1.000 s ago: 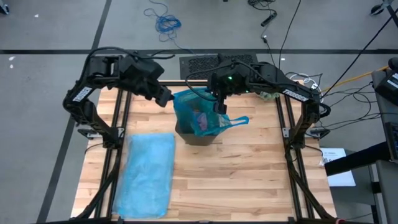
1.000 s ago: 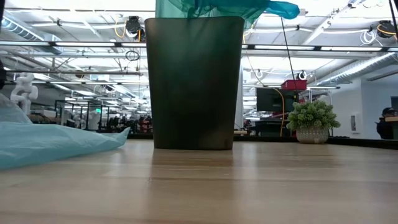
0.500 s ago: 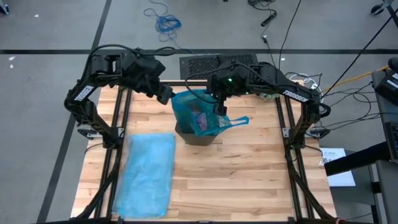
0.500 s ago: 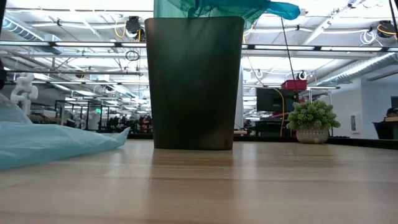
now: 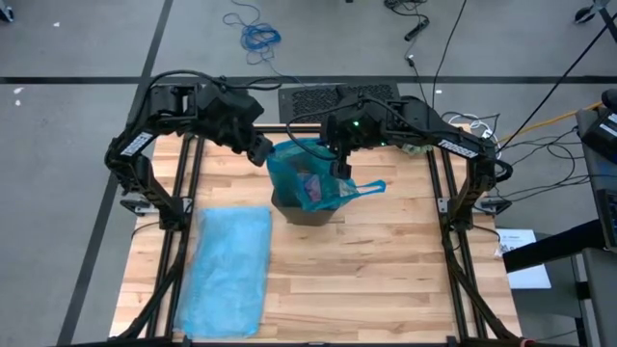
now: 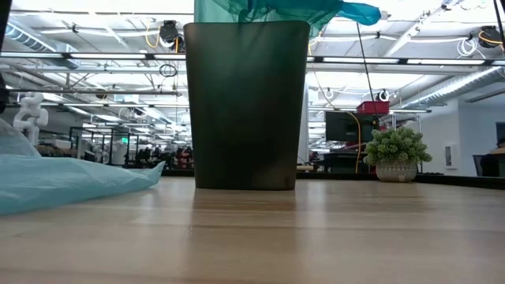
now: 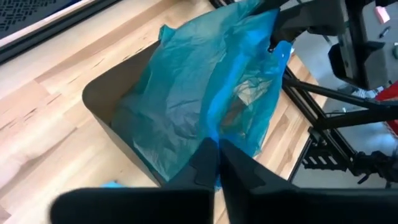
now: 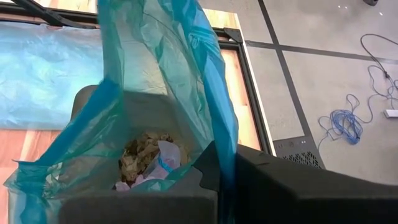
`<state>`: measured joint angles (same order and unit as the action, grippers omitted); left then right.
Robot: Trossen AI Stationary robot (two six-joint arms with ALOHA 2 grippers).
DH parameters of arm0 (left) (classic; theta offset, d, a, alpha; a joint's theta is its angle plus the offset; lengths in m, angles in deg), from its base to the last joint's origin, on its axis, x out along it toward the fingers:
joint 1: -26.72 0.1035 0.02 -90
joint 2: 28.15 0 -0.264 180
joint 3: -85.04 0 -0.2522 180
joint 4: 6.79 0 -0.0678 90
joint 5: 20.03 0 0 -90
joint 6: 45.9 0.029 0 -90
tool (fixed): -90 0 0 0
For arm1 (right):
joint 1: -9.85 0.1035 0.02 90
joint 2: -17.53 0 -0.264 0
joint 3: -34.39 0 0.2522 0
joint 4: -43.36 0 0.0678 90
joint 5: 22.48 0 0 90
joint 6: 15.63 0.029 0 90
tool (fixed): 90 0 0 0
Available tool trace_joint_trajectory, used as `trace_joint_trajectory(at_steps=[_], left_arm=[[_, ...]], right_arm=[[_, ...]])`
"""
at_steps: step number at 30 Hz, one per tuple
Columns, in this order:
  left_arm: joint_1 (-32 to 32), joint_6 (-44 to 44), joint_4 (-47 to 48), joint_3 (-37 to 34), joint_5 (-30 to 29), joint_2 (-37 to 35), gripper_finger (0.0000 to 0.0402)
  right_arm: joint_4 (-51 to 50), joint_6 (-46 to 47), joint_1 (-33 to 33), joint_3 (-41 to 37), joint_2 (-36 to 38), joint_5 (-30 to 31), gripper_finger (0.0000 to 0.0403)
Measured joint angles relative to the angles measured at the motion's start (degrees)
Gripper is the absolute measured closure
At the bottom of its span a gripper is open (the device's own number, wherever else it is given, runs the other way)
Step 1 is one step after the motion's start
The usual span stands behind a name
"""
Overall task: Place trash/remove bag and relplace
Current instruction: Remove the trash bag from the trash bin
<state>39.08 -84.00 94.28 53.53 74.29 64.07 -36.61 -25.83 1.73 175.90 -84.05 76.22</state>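
Observation:
A dark bin [image 5: 310,216] stands on the wooden table, lined with a blue bag [image 5: 301,164] whose top is drawn up above the rim. Trash [image 8: 147,155], brown and white crumpled paper, lies at the bag's bottom. My left gripper [image 5: 262,154] is shut at the bag's left rim. My right gripper [image 5: 341,166] is shut at its right rim. In the low view the bin [image 6: 246,106] shows with the bag's top [image 6: 268,9] above it; both grippers are out of that view. My left gripper pinches a gathered fold of the bag's upper edge [image 7: 214,134] between its two fingers, coming slanting down from the table's left. The plastic rises from the bin to the fingers. My right gripper pinches the bag's upper edge [image 8: 225,140] on the opposite side, slanting down from the far right. The film hangs from the fingers into the bin.
A second blue bag [image 5: 229,265] lies flat on the table's near left, also seen in the low view [image 6: 63,177]. A loose tail of the bag [image 5: 371,188] sticks out toward the right. A small potted plant [image 6: 397,154] stands at the far right.
My left gripper has edged toward the bag's left rim. The bin, the bag and my right gripper have kept still.

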Motion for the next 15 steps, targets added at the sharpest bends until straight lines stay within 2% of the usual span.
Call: trace_joint_trajectory(at_steps=[10, 15], left_arm=[[0.04, -0.52, -1.63, 0.27, -0.32, -1.76, 0.04], [0.04, -1.68, -3.92, 0.27, -0.22, -3.22, 0.0401]], right_arm=[[1.59, 0.38, 0.0, 0.0, 0.0, 0.03, 0.0401], [5.03, 0.55, 0.0, -0.02, 0.82, 0.09, 0.0382]])
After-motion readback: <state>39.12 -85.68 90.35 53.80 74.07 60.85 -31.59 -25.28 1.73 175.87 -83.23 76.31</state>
